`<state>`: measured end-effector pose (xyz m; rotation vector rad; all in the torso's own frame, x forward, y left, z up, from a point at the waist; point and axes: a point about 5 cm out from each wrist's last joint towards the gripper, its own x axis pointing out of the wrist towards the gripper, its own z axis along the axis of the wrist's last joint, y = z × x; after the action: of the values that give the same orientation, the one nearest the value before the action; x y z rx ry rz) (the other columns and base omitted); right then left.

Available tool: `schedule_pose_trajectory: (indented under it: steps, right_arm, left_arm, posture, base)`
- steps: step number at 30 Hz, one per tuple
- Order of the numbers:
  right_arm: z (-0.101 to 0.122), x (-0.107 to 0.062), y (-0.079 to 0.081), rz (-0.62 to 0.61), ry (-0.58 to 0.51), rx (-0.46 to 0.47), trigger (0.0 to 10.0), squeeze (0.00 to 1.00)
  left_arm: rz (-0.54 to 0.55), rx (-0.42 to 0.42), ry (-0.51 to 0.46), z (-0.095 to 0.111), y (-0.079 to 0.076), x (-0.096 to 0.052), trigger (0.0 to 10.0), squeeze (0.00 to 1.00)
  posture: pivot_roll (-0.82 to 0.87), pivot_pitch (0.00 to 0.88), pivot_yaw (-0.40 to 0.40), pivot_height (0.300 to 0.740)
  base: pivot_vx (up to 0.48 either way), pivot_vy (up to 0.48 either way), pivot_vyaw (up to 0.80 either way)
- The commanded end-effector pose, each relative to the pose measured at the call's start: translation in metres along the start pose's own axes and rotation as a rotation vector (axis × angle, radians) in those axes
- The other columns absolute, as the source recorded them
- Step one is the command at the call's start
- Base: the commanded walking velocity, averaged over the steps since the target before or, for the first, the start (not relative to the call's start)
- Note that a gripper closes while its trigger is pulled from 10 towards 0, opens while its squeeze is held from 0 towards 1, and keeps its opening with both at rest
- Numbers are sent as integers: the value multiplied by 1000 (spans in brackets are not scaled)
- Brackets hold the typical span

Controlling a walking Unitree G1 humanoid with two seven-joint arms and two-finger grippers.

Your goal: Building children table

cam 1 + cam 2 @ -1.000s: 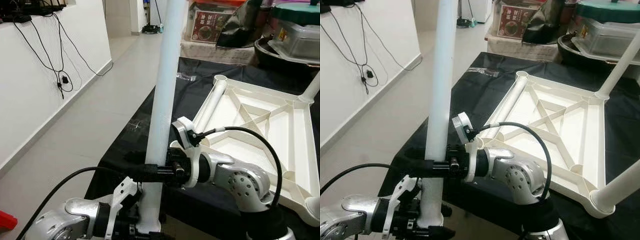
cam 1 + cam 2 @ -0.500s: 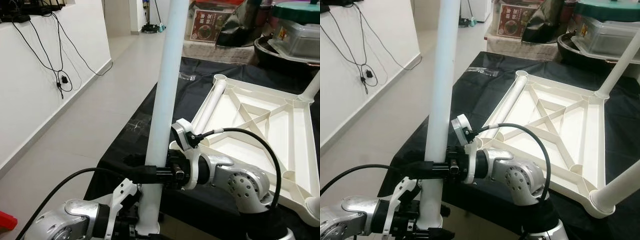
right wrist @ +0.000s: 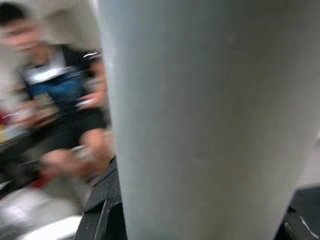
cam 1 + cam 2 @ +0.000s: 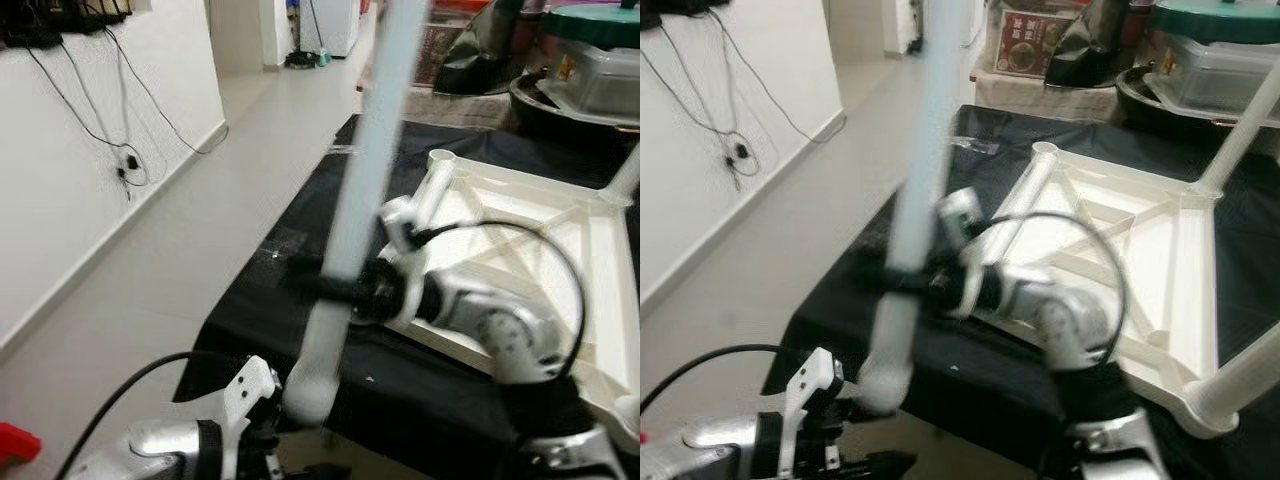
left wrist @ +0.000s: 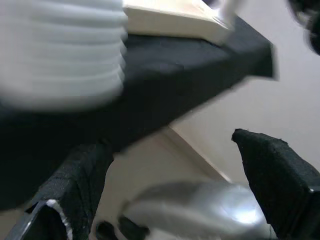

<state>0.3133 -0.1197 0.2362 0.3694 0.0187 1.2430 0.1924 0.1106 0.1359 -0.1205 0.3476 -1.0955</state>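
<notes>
Left eye view, blurred with motion, shows the right hand (image 4: pixel 335 290) clamped around a long white table leg (image 4: pixel 370 170), its black fingers wrapped on the tube a little above its lower end. The leg leans with its top toward the upturned tabletop (image 4: pixel 545 235), which lies underside-up on the black-covered worktop (image 4: pixel 300 225). The leg's ribbed lower end (image 5: pixel 60 50) hangs just past the worktop's near edge, above the left hand (image 5: pixel 165 175), whose two black fingers stand spread apart with nothing between them.

The tabletop already carries a leg standing up at its far corner (image 4: pixel 1240 120), and another (image 4: pixel 1240 375) at the near right corner. An open round socket (image 4: pixel 440 158) waits at the far left corner, near the tilted leg.

To do this step well, I judge the right hand should keep a firm squeeze, since a smooth tube may slip or twist under its own length. The ribbed end has to be brought over a free socket and the tube set square to the tabletop before any push; a slanted entry would likely jam. The empty left hand could steady the frame's rim.

A seated person (image 3: pixel 55 95) is dimly visible in the right wrist view, beyond the leg.
</notes>
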Motion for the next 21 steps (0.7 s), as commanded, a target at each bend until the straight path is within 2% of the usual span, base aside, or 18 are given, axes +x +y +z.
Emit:
schedule_pose_trajectory:
  steps: [1, 3, 5, 6, 7, 8, 9, 11, 12, 13, 14, 16, 17, 20, 21]
  right_arm:
    - [6, -4, -9, -95, -43, -34, 0, 0]
    - [15, -12, -23, -317, -138, -94, 0, 0]
    - [15, -12, -23, -317, -138, -94, 0, 0]
    - [17, -15, -28, -413, -171, -120, 0, 0]
    - [19, -17, -29, -558, -214, -201, 0, 0]
    - [19, -17, -29, -558, -214, -201, 0, 0]
    - [20, -20, -28, -686, -249, -267, 0, 0]
    - [20, -20, -28, -686, -249, -267, 0, 0]
    - [19, -22, -25, -786, -274, -335, 10000, 0]
    - [19, -22, -25, -786, -274, -335, 10000, 0]
    - [15, -22, -20, -841, -293, -380, 10000, 0]
    - [15, -22, -20, -841, -293, -380, 10000, 0]
    - [7, -21, -15, -866, -294, -402, 10000, 0]
    - [-4, -18, -10, -873, -286, -410, 10000, 0]
    - [-18, -14, -7, -883, -281, -415, 10000, 0]
  left_arm:
    - [116, 36, -48, 6, 8, -3, 10000, 0]
    - [358, 48, -160, 11, 22, -7, 10000, 0]
    - [358, 48, -160, 11, 22, -7, 10000, 0]
    - [463, 51, -196, 12, 27, -9, 10000, 0]
    - [590, 80, -226, 15, 30, -12, 10000, 0]
    - [590, 80, -226, 15, 30, -12, 10000, 0]
    - [678, 90, -255, 17, 30, -15, 10000, 0]
    - [678, 90, -255, 17, 30, -15, 10000, 0]
    - [752, 100, -274, 19, 30, -15, 10000, 0]
    - [752, 100, -274, 19, 30, -15, 10000, 0]
    - [803, 111, -289, 21, 28, -16, 10000, 0]
    - [803, 111, -289, 21, 28, -16, 10000, 0]
    - [846, 108, -300, 20, 26, -16, 10000, 0]
    - [874, 106, -302, 18, 25, -15, 10000, 0]
    - [911, 92, -303, 11, 25, -13, 10000, 0]
  posture:
    - [100, 26, -23, 740]
    - [101, 17, -24, 740]
    - [101, 17, -24, 740]
    - [100, 13, -26, 740]
    - [99, 4, -28, 740]
    - [99, 4, -28, 740]
    - [101, 0, -32, 740]
    - [101, 0, -32, 740]
    - [108, 0, -43, 740]
    - [108, 0, -43, 740]
    - [110, 0, -48, 740]
    - [110, 0, -48, 740]
    - [113, 0, -55, 740]
    - [108, 0, -59, 740]
    - [100, 0, -61, 740]
  base:
    - [0, 0, 0]
    - [0, 0, 0]
    - [0, 0, 0]
    - [0, 0, 0]
    - [0, 0, 0]
    - [0, 0, 0]
    - [0, 0, 0]
    - [0, 0, 0]
    - [0, 0, 0]
    - [0, 0, 0]
    - [0, 0, 0]
    - [0, 0, 0]
    - [0, 0, 0]
    - [0, 0, 0]
    - [0, 0, 0]
